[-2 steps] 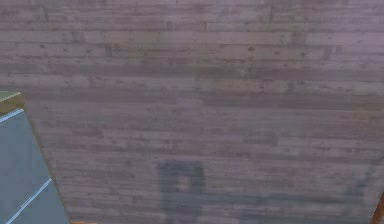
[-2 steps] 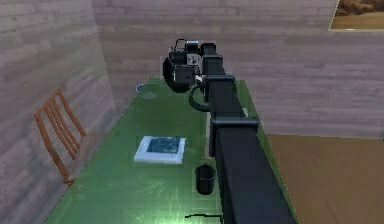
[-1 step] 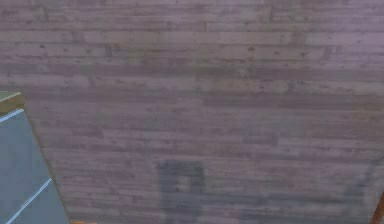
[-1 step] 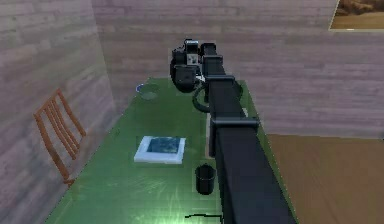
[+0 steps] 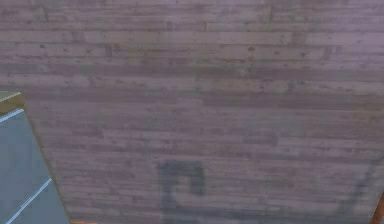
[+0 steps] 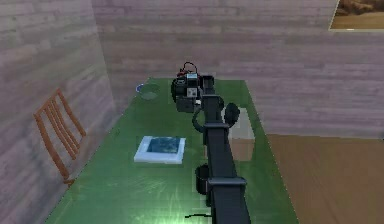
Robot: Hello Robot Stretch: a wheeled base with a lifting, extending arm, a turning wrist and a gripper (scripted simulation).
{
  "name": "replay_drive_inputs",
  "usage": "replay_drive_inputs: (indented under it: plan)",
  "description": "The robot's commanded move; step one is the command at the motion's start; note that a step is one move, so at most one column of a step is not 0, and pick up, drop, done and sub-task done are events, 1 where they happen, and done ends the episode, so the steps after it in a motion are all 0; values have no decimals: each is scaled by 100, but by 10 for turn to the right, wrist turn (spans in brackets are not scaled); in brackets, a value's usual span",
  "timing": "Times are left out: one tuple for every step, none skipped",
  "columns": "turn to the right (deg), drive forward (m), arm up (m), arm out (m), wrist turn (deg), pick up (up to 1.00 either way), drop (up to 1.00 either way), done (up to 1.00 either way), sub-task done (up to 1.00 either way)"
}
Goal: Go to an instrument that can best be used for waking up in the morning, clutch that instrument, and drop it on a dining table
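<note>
Jaws: can't tell state, nor whether anything held. Gripper [image 6: 184, 84] over far end of green table [image 6: 115, 180]. Small dark blob w/ red fleck [image 6: 187, 70] right at gripper tip; too small to ID as clock, contact unclear. Also on table: blue-white flat item [image 6: 160, 149], white box [image 6: 243, 137] beside arm [image 6: 220, 150], bluish ring [image 6: 148, 92] near far corner. Wooden chair [image 6: 58, 130] at table's edge, arm side view's left. Fwd view: plank surface [image 5: 200, 90], grey-blue panel [image 5: 22, 165] at left edge.
</note>
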Motion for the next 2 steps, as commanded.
replay_drive_inputs:
  plan:
    - [0,0,-32,0,0,0,0,0,0]
    - [0,0,0,0,0,0,100,0,0]
